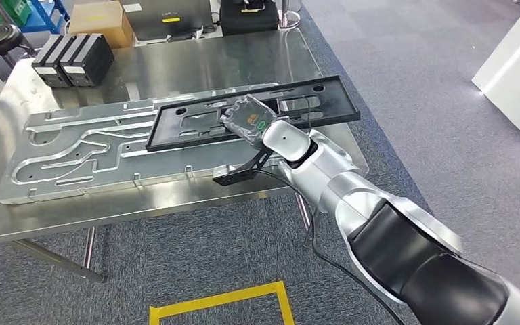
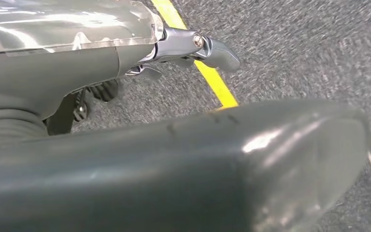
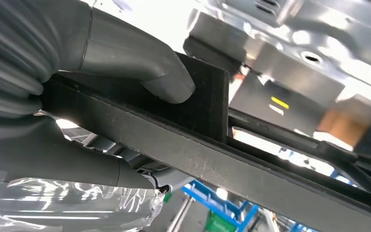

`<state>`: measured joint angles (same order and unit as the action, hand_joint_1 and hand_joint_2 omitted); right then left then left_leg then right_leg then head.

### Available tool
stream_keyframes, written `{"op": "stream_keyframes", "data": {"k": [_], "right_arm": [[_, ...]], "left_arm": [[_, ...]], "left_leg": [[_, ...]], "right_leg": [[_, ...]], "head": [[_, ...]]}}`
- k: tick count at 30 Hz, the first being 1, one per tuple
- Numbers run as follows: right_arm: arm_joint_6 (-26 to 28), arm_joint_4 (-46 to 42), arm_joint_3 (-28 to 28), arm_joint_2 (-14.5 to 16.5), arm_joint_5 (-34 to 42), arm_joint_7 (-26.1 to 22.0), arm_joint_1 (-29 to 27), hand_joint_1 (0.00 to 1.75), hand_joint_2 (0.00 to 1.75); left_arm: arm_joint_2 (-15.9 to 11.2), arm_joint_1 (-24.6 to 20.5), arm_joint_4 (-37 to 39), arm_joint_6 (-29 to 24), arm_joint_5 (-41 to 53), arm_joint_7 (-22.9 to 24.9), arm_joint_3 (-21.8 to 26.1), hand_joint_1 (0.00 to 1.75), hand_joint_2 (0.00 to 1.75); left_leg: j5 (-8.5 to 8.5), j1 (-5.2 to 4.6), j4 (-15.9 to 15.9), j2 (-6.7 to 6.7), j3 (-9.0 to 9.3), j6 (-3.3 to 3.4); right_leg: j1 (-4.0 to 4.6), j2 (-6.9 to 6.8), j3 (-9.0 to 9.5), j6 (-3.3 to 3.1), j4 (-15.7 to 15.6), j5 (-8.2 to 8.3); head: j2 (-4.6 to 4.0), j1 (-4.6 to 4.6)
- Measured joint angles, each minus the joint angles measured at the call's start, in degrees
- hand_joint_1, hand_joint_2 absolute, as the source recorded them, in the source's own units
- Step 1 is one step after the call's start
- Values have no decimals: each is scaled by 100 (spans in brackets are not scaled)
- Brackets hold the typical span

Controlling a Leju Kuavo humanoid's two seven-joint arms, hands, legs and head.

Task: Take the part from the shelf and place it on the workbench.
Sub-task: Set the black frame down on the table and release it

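I can read no words, brand names or numbers anywhere on my feeds. The nearest thing to a sign is a small green ring-shaped mark (image 1: pixel 261 125) on the back of my right hand (image 1: pixel 247 118), under its clear plastic wrap; no lettering in it resolves. Well beyond that hand, at the far end of the table, a yellow sticker (image 1: pixel 170 19) sits on a dark flat case, too small for me to make out any text. On the right wrist feed, past the thumb, a short yellow strip (image 3: pixel 279 102) shows on a grey box, blurred and unreadable.
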<state>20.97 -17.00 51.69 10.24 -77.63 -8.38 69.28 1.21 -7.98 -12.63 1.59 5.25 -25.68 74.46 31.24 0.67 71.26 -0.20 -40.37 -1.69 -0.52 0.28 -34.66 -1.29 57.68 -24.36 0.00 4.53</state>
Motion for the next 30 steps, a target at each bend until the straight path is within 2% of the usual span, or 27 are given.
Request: {"op": "stream_keyframes", "data": {"k": [1, 2, 3, 5, 6, 7, 11, 13, 15, 16, 17, 18, 20, 21, 22, 24, 26, 27, 28, 29, 30], "right_arm": [[-7, -1, 0, 34, -11, -9, -4, 175, 175], [-12, -1, 0, 63, -23, -18, -11, 175, 175], [-13, -1, 0, 86, -31, -23, -17, 175, 175], [-9, -3, 0, 120, -38, -25, -17, 175, 175], [-8, -4, 0, 132, -40, -24, -11, 175, 175], [-7, -5, 0, 142, -43, -25, -7, 175, 175], [-9, -5, -3, 159, -52, -38, -1, 175, 175], [-8, -4, -12, 159, -50, -46, -2, 175, 175], [-5, 0, -19, 158, -47, -50, -26, 175, 175], [-4, 3, -20, 157, -47, -51, -51, 175, 175], [-3, 5, -21, 155, -47, -51, -79, 175, 175], [-1, 7, -24, 151, -47, -50, -103, 175, 175], [7, 9, -33, 145, -46, -49, -117, 175, 175], [15, 8, -42, 143, -45, -50, -112, 175, 175], [22, 8, -55, 142, -43, -50, -106, 175, 175], [33, 9, -86, 139, -39, -50, -102, 175, 175], [37, 2, -117, 122, -38, -42, -110, 175, 175], [39, -1, -127, 111, -37, -30, -107, 175, 175], [41, -4, -134, 102, -37, -20, -101, 175, 175], [42, -2, -137, 97, -38, -13, -97, 175, 175], [43, 1, -137, 95, -38, -9, -104, 175, 175]], "left_arm": [[0, 3, 0, -13, 0, 25, 1, 0, 0], [0, 8, 0, -27, 1, 45, 1, 0, 0], [-1, 14, 0, -38, 0, 55, 1, 0, 0], [-4, 19, 0, -43, -1, 57, 2, 0, 0], [-5, 18, 0, -43, -2, 59, 2, 0, 0], [-5, 15, 0, -43, -1, 61, 2, 0, 0], [-2, 16, 0, -45, 0, 67, 2, 0, 0], [-1, 15, 0, -43, -2, 56, 3, 0, 0], [-2, 15, 0, -40, -2, 44, 3, 0, 0], [-2, 17, 0, -40, -2, 41, 3, 0, 0], [-3, 21, 0, -39, -2, 39, 3, 0, 0], [-2, 26, 0, -37, -3, 39, 3, 0, 0], [2, 32, 0, -29, -3, 39, 2, 0, 0], [14, 28, 2, -24, -2, 39, 2, 0, 0], [23, 23, 3, -19, -2, 41, 1, 0, 0], [38, 9, 7, -10, -1, 46, 0, 0, 0], [34, -2, 4, -3, -3, 46, -2, 0, 0], [35, -7, 4, 1, -2, 45, -3, 0, 0], [35, -10, 3, 3, -1, 46, -4, 0, 0], [37, -8, 4, 5, 1, 49, -5, 0, 0], [38, -7, 4, 4, 4, 51, -5, 0, 0]], "left_leg": [[69, 9, 288, 1, -155, -21], [25, 21, 369, 2, -217, -38], [-140, 38, 184, 4, -152, -53], [-546, 66, -594, 13, 202, -78], [-670, 66, -940, 10, 363, -61], [-710, 61, -1133, 8, 454, -31], [-690, 43, -1236, -5, 500, 162], [-671, 48, -1255, -3, 526, 243], [-631, 31, -1255, -3, 546, 286], [-609, 18, -1255, -5, 566, 298], [-580, 4, -1254, -10, 596, 306], [-550, -12, -1254, -16, 639, 309], [-473, -40, -1259, -24, 748, 306], [-431, -59, -1263, -23, 797, 291], [-391, -63, -1272, -22, 834, 268], [-325, -56, -1314, -14, 900, 202], [-280, -58, -1367, 2, 999, 147], [-250, -60, -1282, 7, 999, 130], [-196, -58, -1077, 8, 917, 114], [-119, -37, -725, 5, 727, 99], [-37, -22, -310, 3, 449, 80]], "right_leg": [[-1, -2, 2, 0, 1, -3], [-3, -2, 5, 5, 5, -8], [-9, -2, 7, 17, 16, -17], [-17, 3, 8, 62, 62, -55], [-13, 8, -1, 91, 92, -75], [-3, 12, -11, 119, 110, -87], [-3, 5, -31, 241, 149, -135], [-17, -2, -227, 284, 563, -343], [-19, -4, -671, 292, 1371, -634], [-19, -5, -877, 289, 1697, -698], [-16, -5, -996, 274, 1838, -652], [-4, -5, -996, 245, 1741, -493], [48, -3, -703, 130, 982, -1], [79, -7, -517, 65, 581, 144], [105, -13, -375, 22, 292, 199], [139, -13, -242, -20, 95, 89], [114, 2, -93, -30, -22, 41], [92, -2, 23, -37, -100, 19], [70, -6, 146, -39, -169, -8], [67, -10, 254, -43, -214, -64], [65, -16, 355, -50, -230, -139]], "head": [[0, -1], [0, -1], [0, -1], [0, -1], [0, -1], [0, -1], [0, -1], [0, -1], [0, -1], [0, -1], [0, -1], [0, -1], [0, -1], [0, -1], [0, -1], [0, -2], [0, 0], [0, 2], [0, 4], [0, 5], [0, 5]]}}
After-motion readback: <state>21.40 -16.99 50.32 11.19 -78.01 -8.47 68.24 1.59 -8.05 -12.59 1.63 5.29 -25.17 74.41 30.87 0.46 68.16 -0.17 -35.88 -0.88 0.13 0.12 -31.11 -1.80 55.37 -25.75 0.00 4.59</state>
